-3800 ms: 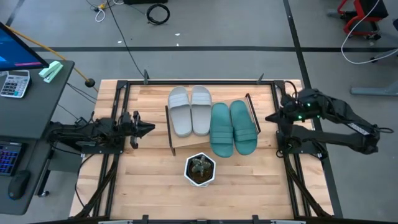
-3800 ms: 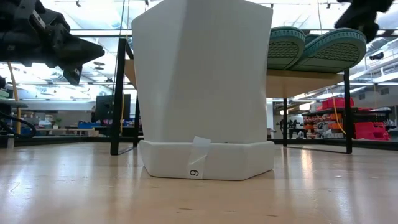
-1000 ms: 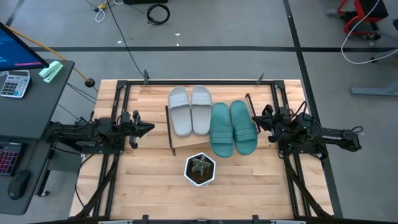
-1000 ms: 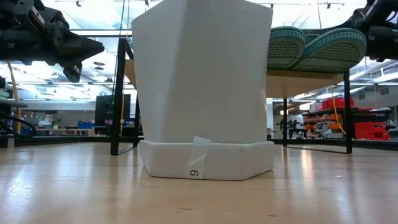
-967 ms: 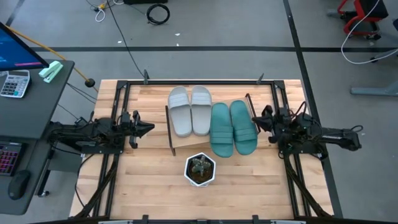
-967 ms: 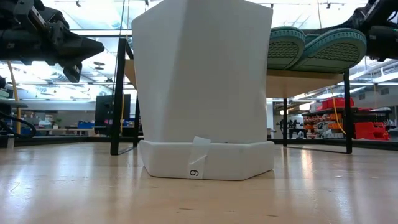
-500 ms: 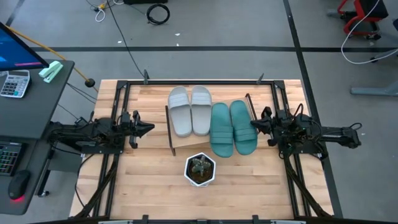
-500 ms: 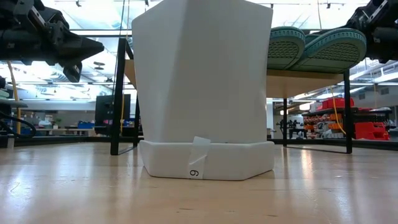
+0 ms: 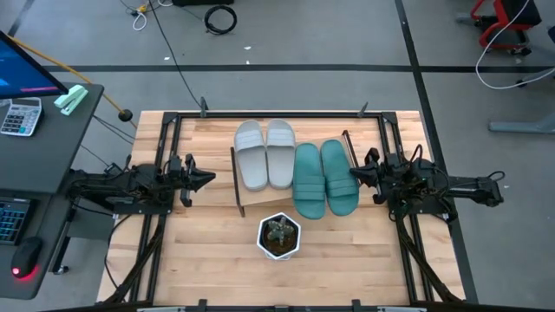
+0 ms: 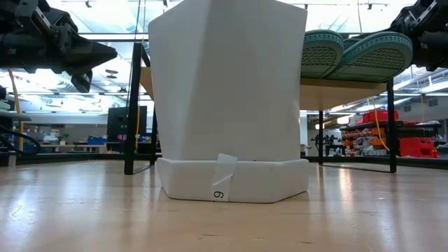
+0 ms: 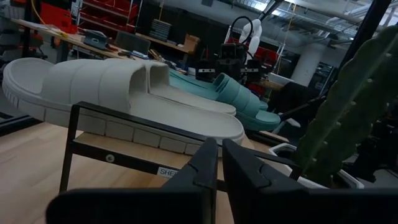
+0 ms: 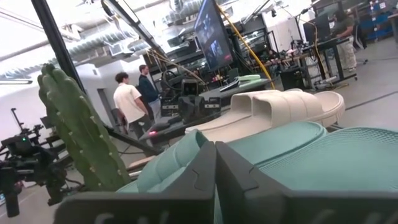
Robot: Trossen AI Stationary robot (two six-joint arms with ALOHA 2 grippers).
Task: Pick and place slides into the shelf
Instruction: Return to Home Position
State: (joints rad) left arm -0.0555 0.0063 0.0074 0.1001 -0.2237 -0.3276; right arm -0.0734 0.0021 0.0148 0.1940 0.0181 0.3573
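The light grey slides and the teal slides lie side by side, soles down, on the shelf, a low wooden board with dark side frames. In the low view the teal slides show on the shelf's board. My left gripper hovers shut, left of the shelf, pointing at the grey slides. My right gripper is shut at the right-hand teal slide's outer edge. My right gripper's shut fingertips stand level beside the outer edge of the right-hand teal slide, coming from the table's right. Whether they touch it I cannot tell.
A white hexagonal pot with a cactus stands just in front of the shelf and fills the middle of the low view. Black frame rails run along the table's sides. People stand in the room beyond.
My right gripper has swung a little toward the teal slides and turned a good way, staying shut. The slides and my left arm have kept still.
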